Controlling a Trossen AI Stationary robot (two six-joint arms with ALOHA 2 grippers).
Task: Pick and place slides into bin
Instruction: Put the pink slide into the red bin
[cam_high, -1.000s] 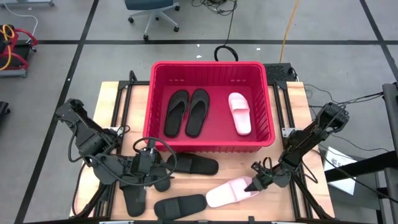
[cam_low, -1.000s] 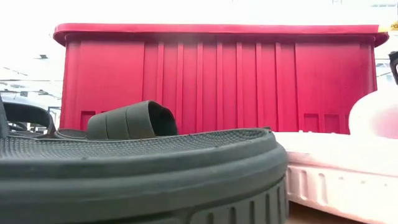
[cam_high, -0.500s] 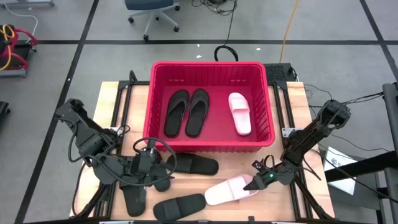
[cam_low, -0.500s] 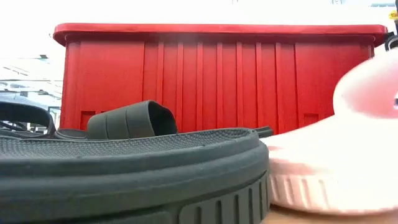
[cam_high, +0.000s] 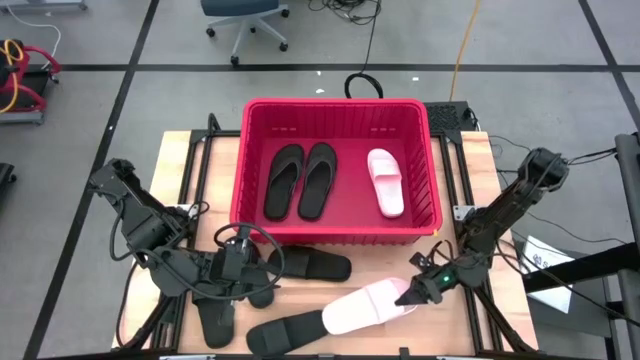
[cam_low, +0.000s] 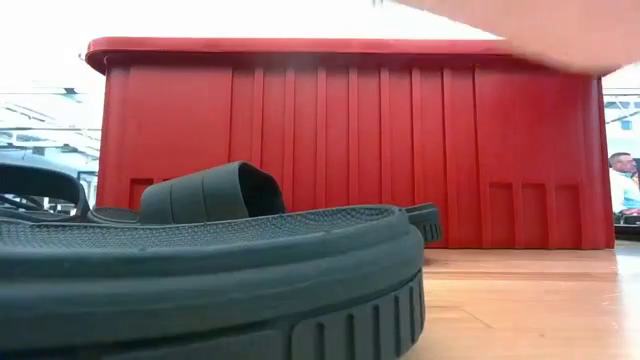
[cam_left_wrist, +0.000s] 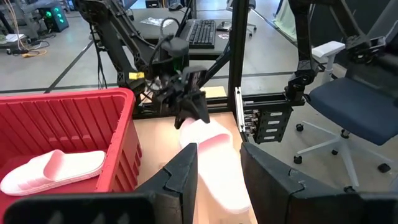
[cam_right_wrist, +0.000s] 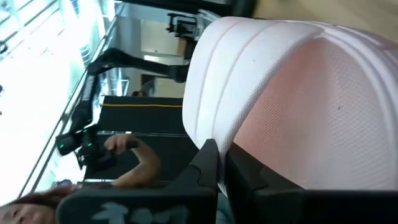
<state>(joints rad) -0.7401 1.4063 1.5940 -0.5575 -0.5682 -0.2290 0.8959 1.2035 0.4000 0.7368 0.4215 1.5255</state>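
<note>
A blurred pink slide (cam_low: 560, 35) is cut off by the low view's upper edge.

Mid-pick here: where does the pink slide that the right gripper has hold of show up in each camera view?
High view: pink slide at lower middle, right gripper shut on its end.
Low view: pale blur along the top right.
Left wrist view: centre, beyond the left gripper.
Right wrist view: fills the right half of the frame.
Shared landmark: the red bin.

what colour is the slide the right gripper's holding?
Pale pink slide, pinched by the right gripper; clearest in the high view.
</note>
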